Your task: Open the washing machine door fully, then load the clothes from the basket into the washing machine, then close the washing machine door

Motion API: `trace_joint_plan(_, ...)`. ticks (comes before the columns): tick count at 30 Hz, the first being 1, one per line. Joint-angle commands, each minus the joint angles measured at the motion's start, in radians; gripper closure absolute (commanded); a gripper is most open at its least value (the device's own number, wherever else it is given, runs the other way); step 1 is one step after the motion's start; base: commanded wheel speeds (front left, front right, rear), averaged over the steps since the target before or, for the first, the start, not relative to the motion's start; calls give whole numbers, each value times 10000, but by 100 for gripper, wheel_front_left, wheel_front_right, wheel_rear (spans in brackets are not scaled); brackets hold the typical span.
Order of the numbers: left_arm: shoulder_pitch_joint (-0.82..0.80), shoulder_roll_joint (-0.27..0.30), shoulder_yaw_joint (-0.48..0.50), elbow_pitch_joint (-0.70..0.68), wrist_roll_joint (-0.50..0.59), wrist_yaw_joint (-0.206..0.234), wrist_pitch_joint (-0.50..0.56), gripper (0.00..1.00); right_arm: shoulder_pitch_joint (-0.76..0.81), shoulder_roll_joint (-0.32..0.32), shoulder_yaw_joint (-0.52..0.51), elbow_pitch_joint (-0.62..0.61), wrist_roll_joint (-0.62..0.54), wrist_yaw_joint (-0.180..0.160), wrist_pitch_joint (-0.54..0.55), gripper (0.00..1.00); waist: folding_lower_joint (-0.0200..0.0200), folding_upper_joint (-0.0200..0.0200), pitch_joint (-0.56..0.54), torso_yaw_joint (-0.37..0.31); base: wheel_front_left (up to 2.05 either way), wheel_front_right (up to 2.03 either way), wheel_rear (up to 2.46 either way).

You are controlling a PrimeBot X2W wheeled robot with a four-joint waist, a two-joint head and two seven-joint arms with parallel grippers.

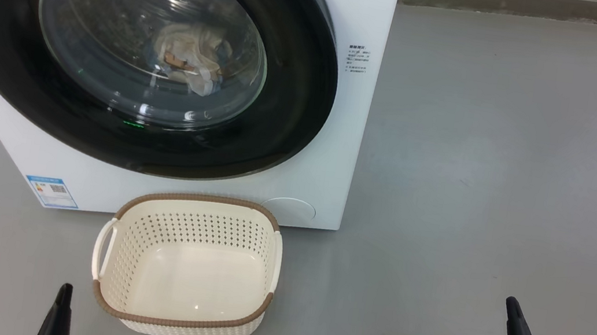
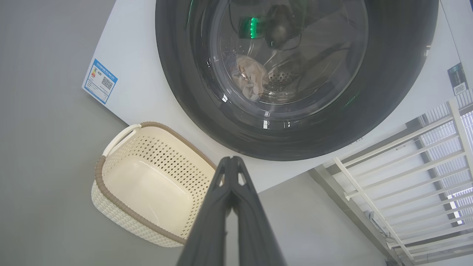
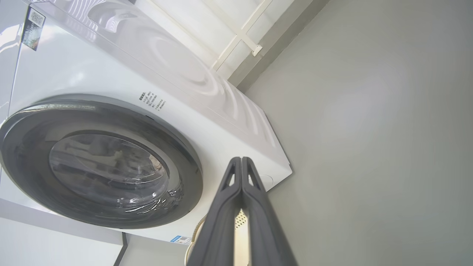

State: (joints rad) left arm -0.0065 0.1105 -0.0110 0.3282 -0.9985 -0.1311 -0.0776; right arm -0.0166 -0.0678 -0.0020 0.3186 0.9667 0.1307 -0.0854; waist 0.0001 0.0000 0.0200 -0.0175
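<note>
Evidently, your washing machine door [image 1: 299,103] sat shut against the washing machine [image 1: 344,156], with the clothes [image 1: 191,59] inside it, behind the glass. The basket [image 1: 183,323] stood just before the machine, bare-bottomed. Your left gripper [image 2: 231,159] and right gripper [image 3: 241,159] hung clenched, fingertips together, short of it.

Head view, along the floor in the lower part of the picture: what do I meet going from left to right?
The left gripper, shut → the basket, empty, in front of the washing machine → the right gripper, shut.
</note>
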Motion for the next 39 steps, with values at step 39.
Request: trace_joint_plan(39, -791, -324, 855, -631, -3748, 3, 1171, 100, -734, 38, -615, -563, 4005, 0, 1183, 100, 0, 0, -103, 106, 0, 0, 0)
